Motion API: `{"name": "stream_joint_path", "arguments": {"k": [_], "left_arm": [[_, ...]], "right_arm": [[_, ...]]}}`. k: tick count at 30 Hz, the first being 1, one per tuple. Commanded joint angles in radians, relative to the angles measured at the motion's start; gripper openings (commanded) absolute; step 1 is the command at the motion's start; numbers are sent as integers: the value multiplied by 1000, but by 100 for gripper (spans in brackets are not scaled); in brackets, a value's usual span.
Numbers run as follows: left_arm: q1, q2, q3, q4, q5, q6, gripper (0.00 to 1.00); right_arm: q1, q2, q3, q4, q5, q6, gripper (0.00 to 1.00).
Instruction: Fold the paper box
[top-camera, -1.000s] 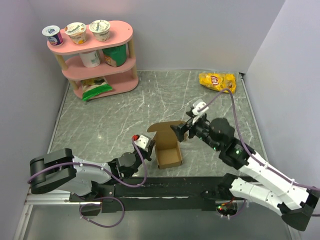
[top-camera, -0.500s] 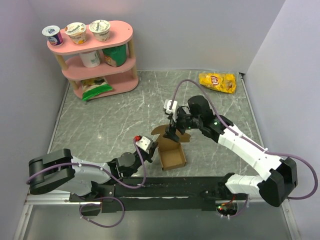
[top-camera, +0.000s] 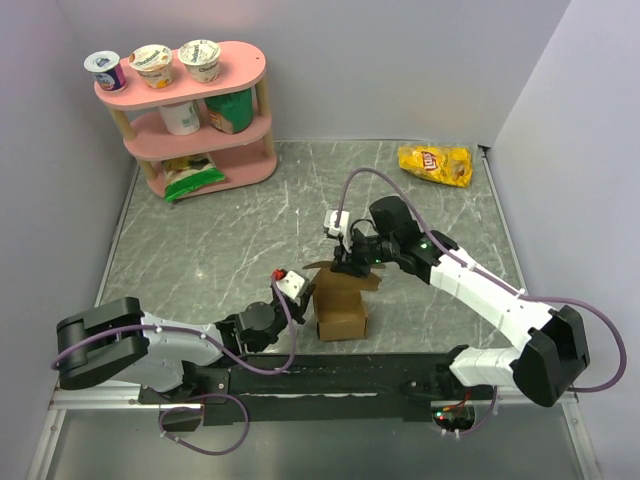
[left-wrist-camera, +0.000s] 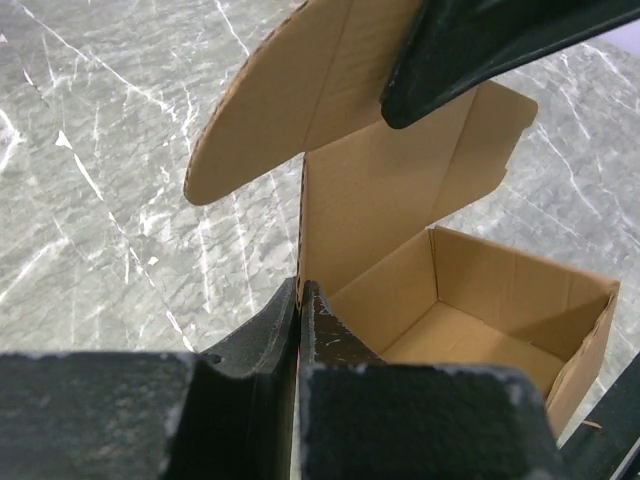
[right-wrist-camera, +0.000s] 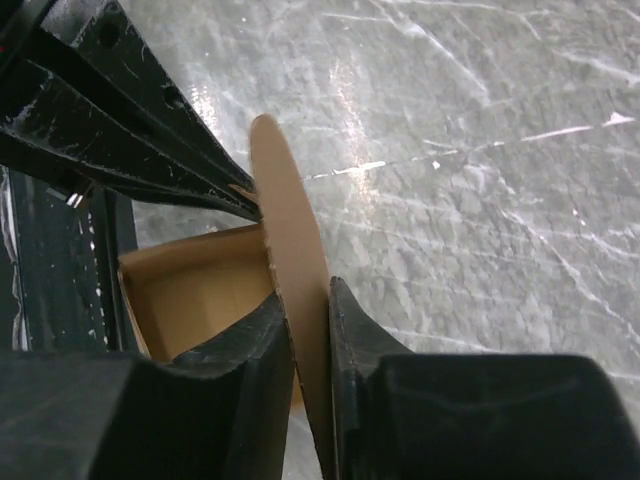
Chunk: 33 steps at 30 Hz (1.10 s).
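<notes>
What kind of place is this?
Probably a robot practice booth: left arm and right arm bolted to a walled table, holding a paper box, beside a pink shelf of yogurt cups.

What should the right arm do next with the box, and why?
Probably swing the lid flap down over the box: the right end effector pinches that upright flap, the left end effector clamps the lid panel's edge, and the box is open.

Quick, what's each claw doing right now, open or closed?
Left gripper: closed, pinching the plain brown cardboard box by the edge of its lid panel.
Right gripper: closed on that box's rounded lid flap.
</notes>
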Motion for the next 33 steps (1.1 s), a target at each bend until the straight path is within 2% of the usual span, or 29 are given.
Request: {"name": "stream_joint_path", "arguments": {"k": [1,2,3,4,6,7,9,10,13,15,18,20,21,26,28,30,33], "left_arm": [[16,-9,43,0,9,-52,10],[30,-15,43,0,25,-72,11],[38,-31,42,-3,39,-83,12],[44,-40,40,-8,65,-92,16],[59,-78,31,-17,92,-111,27],[62,-95,27,-23,109,-117,45],[76,-164,13,-61,134,-132,54],[82,-195,5,-80,145,-138,66],[134,-337,-39,-149,235,-166,81],[203,-460,-82,-198,336,-190,84],[329,-589,-148,-229,471,-230,83],[429,-600,-170,-230,529,-255,82],[458,-583,-168,-232,618,-261,81],[559,-349,-119,-149,810,-266,75],[605,-284,-115,-47,903,-282,72],[622,-197,-89,-2,963,-293,66],[624,-100,-46,78,1050,-310,64]], "right_arm": [[11,-48,-37,22,47,49,18],[14,-51,-42,24,65,55,15],[26,-53,-42,26,82,65,2],[31,-53,-47,26,112,69,0],[36,-67,-62,50,133,74,0],[39,-71,-77,58,142,74,0],[37,-90,-88,73,163,71,0],[39,-94,-93,76,168,68,0],[36,-110,-94,75,171,55,0],[37,-119,-93,73,160,48,0],[36,-131,-97,81,134,49,0],[31,-137,-100,85,125,49,0],[34,-142,-100,87,119,51,0],[33,-153,-93,82,96,55,0],[33,-154,-91,81,91,55,0],[33,-159,-93,81,91,57,0],[34,-163,-94,85,93,60,0]]}}
